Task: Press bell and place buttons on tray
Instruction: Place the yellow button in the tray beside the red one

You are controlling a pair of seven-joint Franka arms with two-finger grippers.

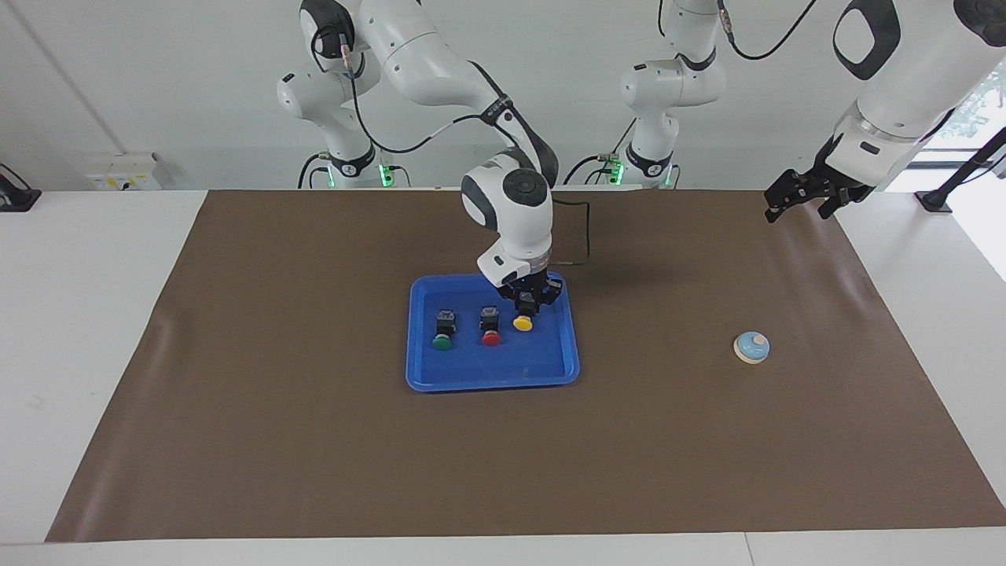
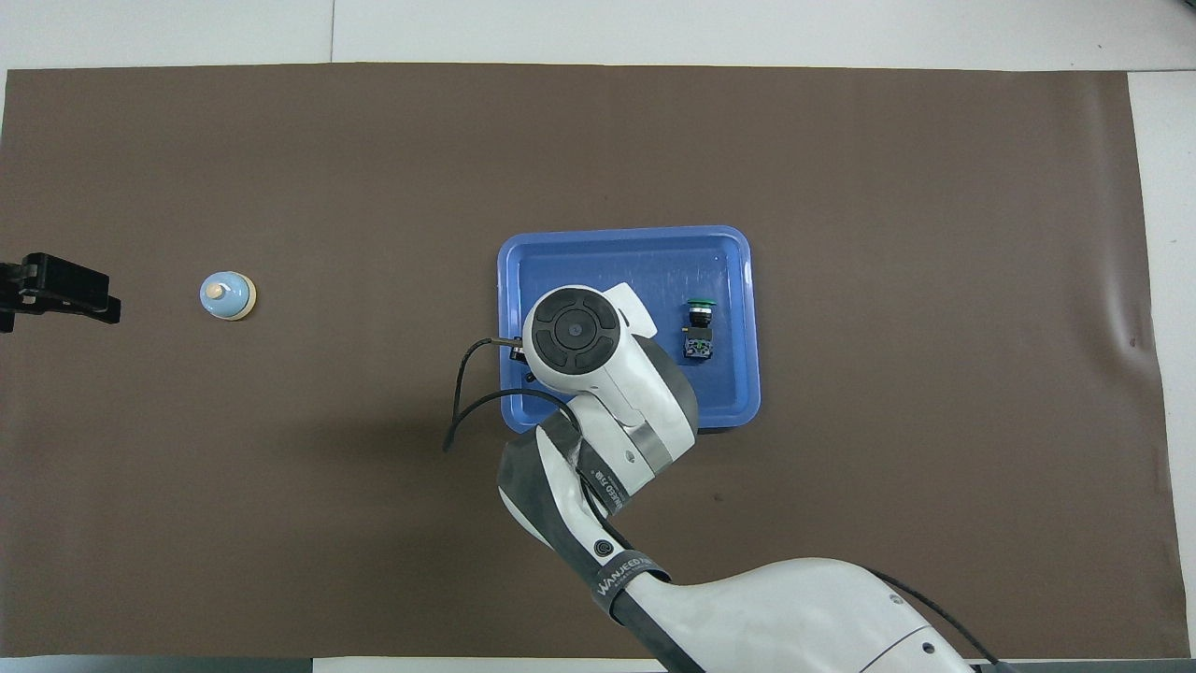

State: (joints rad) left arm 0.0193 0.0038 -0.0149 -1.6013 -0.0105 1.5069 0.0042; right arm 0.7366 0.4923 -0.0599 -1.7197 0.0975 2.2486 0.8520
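The blue tray [image 1: 491, 384] lies mid-table on the brown mat. In it the green button [image 1: 443, 330] and the red button [image 1: 490, 326] lie side by side, caps pointing away from the robots. My right gripper [image 1: 527, 305] is shut on the black body of the yellow button [image 1: 523, 321], low over the tray beside the red one; whether it touches the floor I cannot tell. The light blue bell [image 1: 751, 347] sits toward the left arm's end. My left gripper [image 1: 802, 196] waits open and raised. From overhead, the tray [image 2: 626, 238], green button [image 2: 699, 327] and bell [image 2: 227, 295] show; the right wrist hides the other buttons.
The brown mat [image 1: 314, 440] covers most of the white table. The right arm's black cable [image 2: 462, 393] loops out beside the tray toward the bell's end. The left gripper [image 2: 65, 294] hangs over the mat's edge, just outside the bell.
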